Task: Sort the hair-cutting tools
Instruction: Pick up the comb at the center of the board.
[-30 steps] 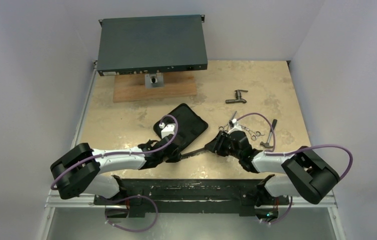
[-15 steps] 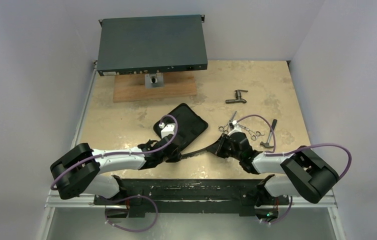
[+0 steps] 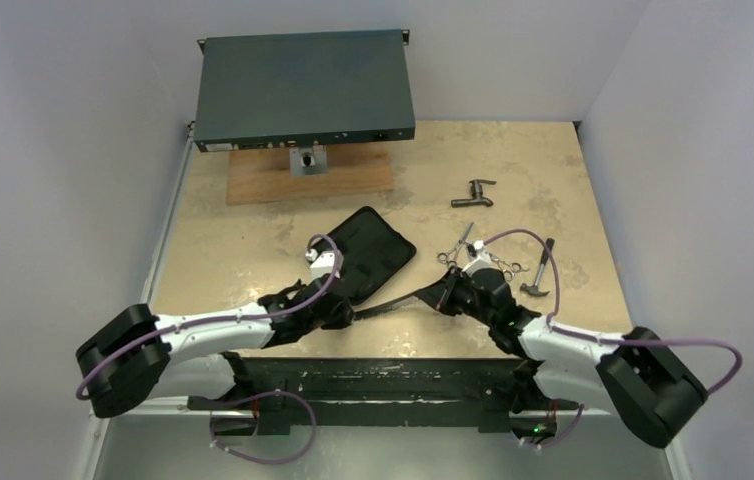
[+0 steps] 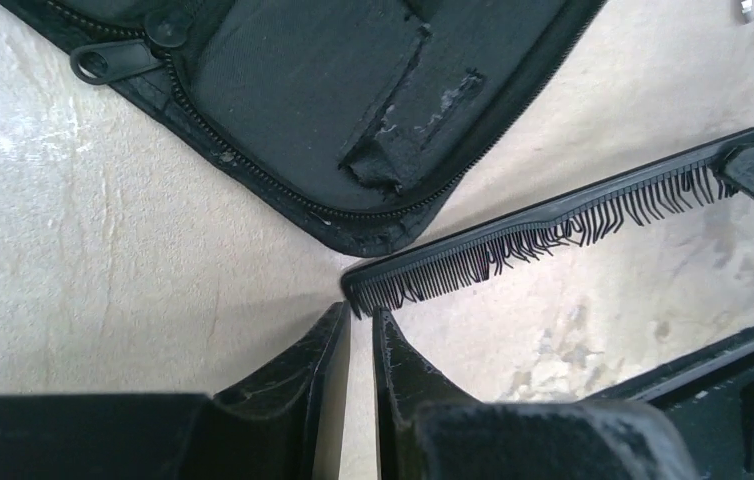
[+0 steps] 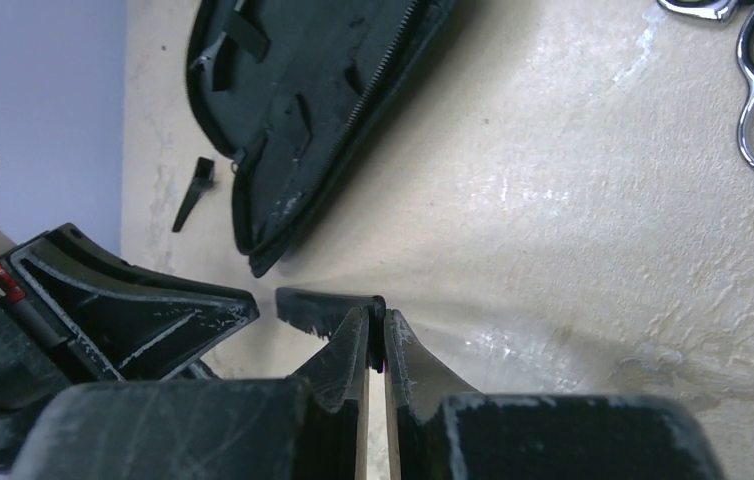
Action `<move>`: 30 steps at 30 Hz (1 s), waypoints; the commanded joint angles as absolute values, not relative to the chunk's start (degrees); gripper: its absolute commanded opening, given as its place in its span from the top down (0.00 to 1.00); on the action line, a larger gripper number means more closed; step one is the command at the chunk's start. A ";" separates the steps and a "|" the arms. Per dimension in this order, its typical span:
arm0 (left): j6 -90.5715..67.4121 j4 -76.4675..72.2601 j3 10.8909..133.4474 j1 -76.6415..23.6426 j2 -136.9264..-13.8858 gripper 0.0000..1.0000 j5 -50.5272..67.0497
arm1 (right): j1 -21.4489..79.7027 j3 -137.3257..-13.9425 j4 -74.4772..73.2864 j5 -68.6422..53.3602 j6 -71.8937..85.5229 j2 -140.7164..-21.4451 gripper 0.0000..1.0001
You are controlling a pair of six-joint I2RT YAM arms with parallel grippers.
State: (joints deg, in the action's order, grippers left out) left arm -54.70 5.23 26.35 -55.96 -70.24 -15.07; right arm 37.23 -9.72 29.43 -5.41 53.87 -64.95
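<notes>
By case (image 4: 303, 90) | comb (image 4: 553, 225) clamped in right pincer (image 5: 373, 325) | tip at left pincer (image 4: 361, 316), grip unclear

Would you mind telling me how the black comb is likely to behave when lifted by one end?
Probably light and slightly flexible: the comb is slim with fine, uneven teeth. Pinched at one end by the right gripper, it may pivot or sag.

The top camera sits high behind the arm bases and looks down on the whole desk (image 3: 243, 245). Each wrist camera rides low and close. One faces far-right past the left fingers (image 4: 303, 365), the other far-left past the right fingers (image 5: 341, 360). All three views share the comb (image 4: 553, 220) and the black pouch (image 5: 313, 110).
</notes>
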 commanded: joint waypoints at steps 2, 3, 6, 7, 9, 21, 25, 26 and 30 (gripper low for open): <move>-56.05 8.51 25.81 -56.16 -62.49 0.87 -17.40 | 37.51 -9.73 18.16 -3.69 50.66 -54.82 1.00; -56.12 9.57 25.84 -56.16 -61.02 0.87 -17.68 | 37.46 -10.40 15.52 -3.49 49.99 -53.04 1.00; -56.21 12.78 26.28 -56.19 -56.09 0.86 -19.09 | 37.44 -13.16 9.01 -3.60 48.23 -48.13 1.00; -56.17 13.95 26.48 -56.17 -54.36 0.86 -19.65 | 37.44 -13.86 7.00 -3.78 47.68 -46.78 1.00; -55.87 16.60 27.37 -56.16 -50.93 0.85 -20.96 | 37.51 -16.18 3.72 -4.10 46.67 -44.55 1.00; -56.36 31.79 30.86 -56.07 -33.22 0.81 -32.22 | 37.44 -30.03 -0.32 -8.69 43.04 -45.01 1.00; -58.24 35.44 30.62 -56.07 -29.21 0.80 -35.99 | 37.39 -35.02 4.22 -10.62 42.13 -51.91 1.00; -58.79 36.51 30.48 -56.10 -28.34 0.80 -36.71 | 37.42 -35.97 5.30 -10.90 41.97 -53.85 1.00; -60.89 38.38 29.39 -56.09 -25.70 0.79 -39.31 | 36.66 -40.16 9.04 -11.51 40.25 -62.60 1.00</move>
State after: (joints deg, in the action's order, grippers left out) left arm -57.93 35.09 28.84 -55.96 -27.53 -34.22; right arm 37.23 -35.46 3.40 -9.13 42.94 -56.47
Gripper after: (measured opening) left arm 0.208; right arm 0.008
